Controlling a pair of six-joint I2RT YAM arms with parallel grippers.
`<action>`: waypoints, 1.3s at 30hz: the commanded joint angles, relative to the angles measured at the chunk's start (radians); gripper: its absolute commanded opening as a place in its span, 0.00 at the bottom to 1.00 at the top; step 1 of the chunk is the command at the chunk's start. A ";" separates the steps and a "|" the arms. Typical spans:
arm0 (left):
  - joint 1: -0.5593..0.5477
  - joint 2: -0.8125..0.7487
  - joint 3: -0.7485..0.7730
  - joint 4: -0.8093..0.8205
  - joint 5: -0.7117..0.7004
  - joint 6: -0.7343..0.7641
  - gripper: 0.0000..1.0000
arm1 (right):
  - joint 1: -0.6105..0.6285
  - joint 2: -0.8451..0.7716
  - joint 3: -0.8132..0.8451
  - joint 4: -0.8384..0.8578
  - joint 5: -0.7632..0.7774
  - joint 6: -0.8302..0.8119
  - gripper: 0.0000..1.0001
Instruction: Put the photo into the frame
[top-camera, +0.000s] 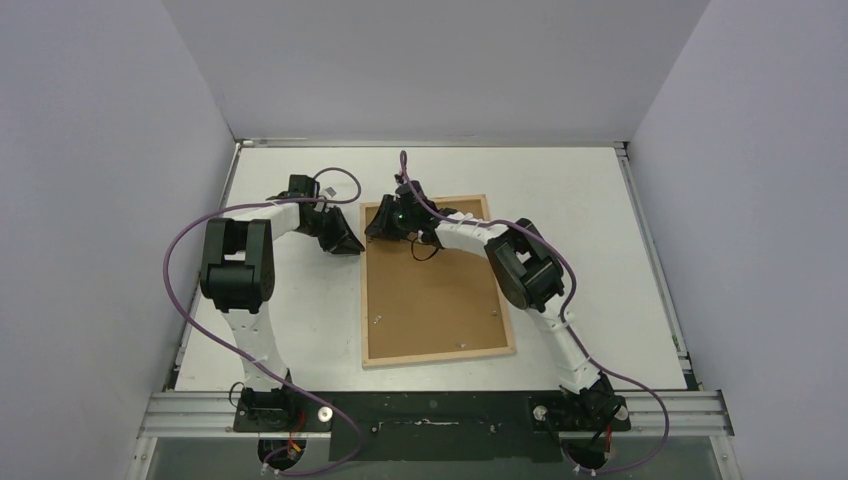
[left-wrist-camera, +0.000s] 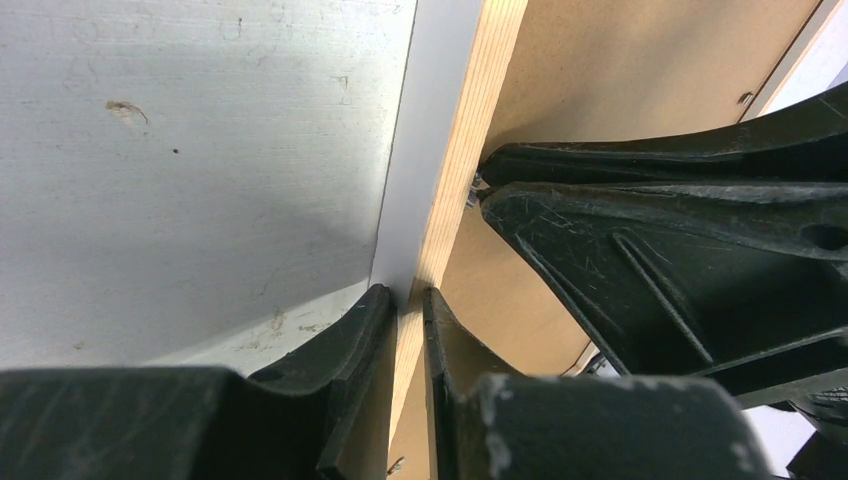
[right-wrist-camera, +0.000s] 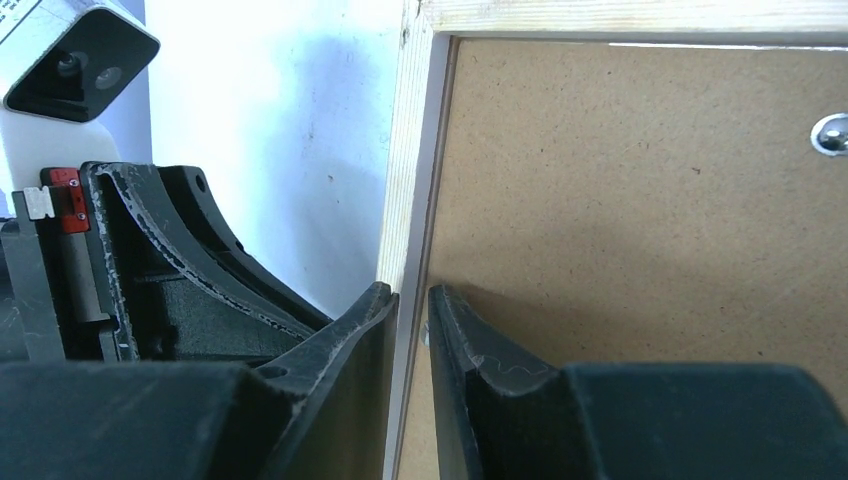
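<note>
One frame (top-camera: 440, 357) lies back-up on the white table (top-camera: 300, 330), its brown backing board (top-camera: 430, 300) facing the overhead camera. At its far left corner, the left gripper (top-camera: 350, 243) reaches in from outside the left rail and the right gripper (top-camera: 380, 228) from over the board.

From the left wrist, the left fingers are nearly shut against the outer side of the pale wood rail.

From the right wrist, the right fingers are at a small metal tab beside the same rail, both of them on the board side.
</note>
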 joint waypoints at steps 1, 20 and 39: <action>-0.011 0.032 0.024 -0.013 -0.004 0.002 0.13 | 0.015 -0.067 -0.046 0.039 0.038 -0.017 0.22; -0.008 0.025 0.014 -0.008 -0.014 0.001 0.12 | 0.024 -0.139 -0.106 0.021 0.021 -0.012 0.18; -0.009 0.020 -0.003 -0.005 -0.008 -0.001 0.12 | 0.024 -0.042 -0.039 0.001 0.051 -0.008 0.21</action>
